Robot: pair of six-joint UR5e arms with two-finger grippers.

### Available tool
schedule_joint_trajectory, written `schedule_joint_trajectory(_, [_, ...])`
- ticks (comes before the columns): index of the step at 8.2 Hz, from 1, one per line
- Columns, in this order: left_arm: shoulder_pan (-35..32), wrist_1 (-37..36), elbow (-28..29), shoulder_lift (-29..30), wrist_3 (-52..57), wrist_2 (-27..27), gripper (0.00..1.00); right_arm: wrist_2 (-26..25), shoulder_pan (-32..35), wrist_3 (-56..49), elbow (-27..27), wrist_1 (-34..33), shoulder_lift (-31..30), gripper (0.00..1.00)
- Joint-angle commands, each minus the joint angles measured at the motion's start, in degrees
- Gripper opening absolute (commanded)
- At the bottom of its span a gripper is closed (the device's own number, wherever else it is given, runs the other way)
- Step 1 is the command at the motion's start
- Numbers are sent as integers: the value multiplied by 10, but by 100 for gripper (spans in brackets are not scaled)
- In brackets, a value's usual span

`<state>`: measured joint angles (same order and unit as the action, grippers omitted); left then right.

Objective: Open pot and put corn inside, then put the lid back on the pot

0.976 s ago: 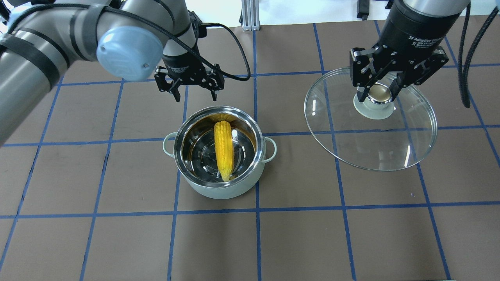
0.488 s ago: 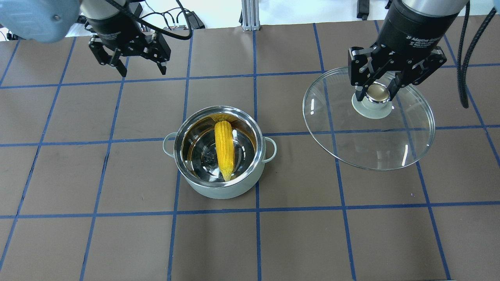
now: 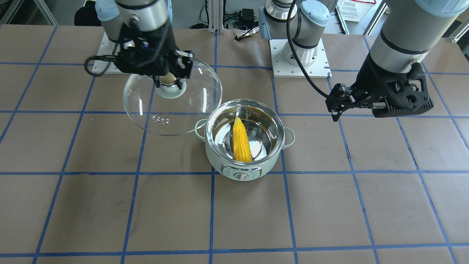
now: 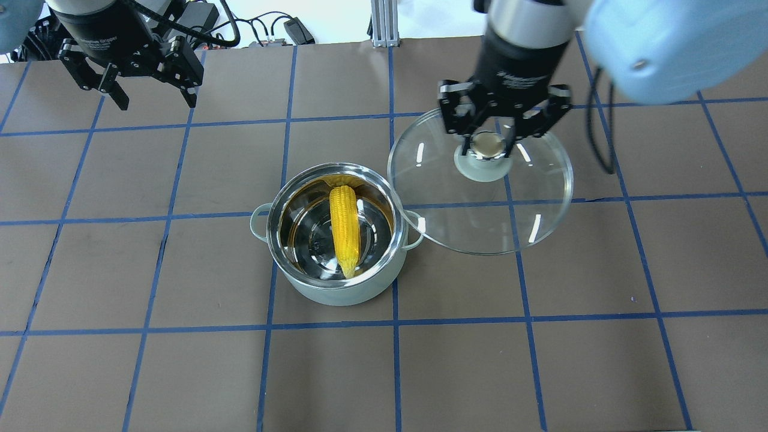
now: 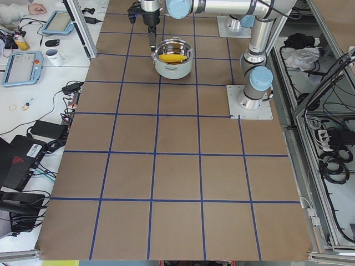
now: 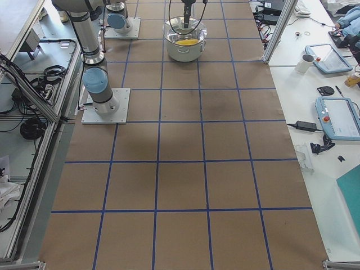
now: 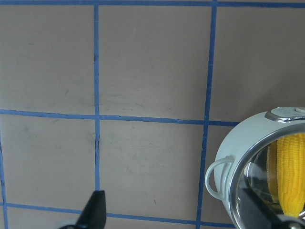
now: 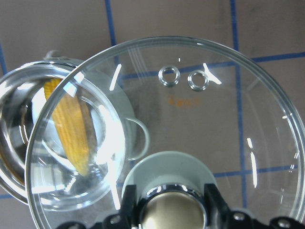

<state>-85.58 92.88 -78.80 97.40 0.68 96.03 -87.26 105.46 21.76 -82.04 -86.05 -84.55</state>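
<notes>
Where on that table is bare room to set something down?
The brown mat is bare on the dial side of the pot and all along the robot's left. It is crowded beside the pot, where the glass lid hangs from the right jaws.

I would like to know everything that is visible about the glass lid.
The lid is a round disc of clear glass; the table shows through it. Its pale green knob has a beige top, and two metal-ringed vent holes sit near the rim. The right gripper is shut on the knob and holds the lid beside the open pot, not yet on it.
</notes>
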Motion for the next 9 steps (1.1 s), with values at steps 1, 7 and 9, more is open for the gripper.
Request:
schedule_joint_trajectory(1, [-2, -2, -2, -15, -8, -1, 100, -5, 133, 181, 2, -138, 109, 0])
schedule_joint_trajectory(7, [-16, -1, -6, -31, -8, -35, 100, -6, 164, 222, 2, -201, 156, 0])
schedule_joint_trajectory(9, [-16, -1, -6, -31, -4, -36, 100, -13, 166, 216, -6, -199, 158, 1])
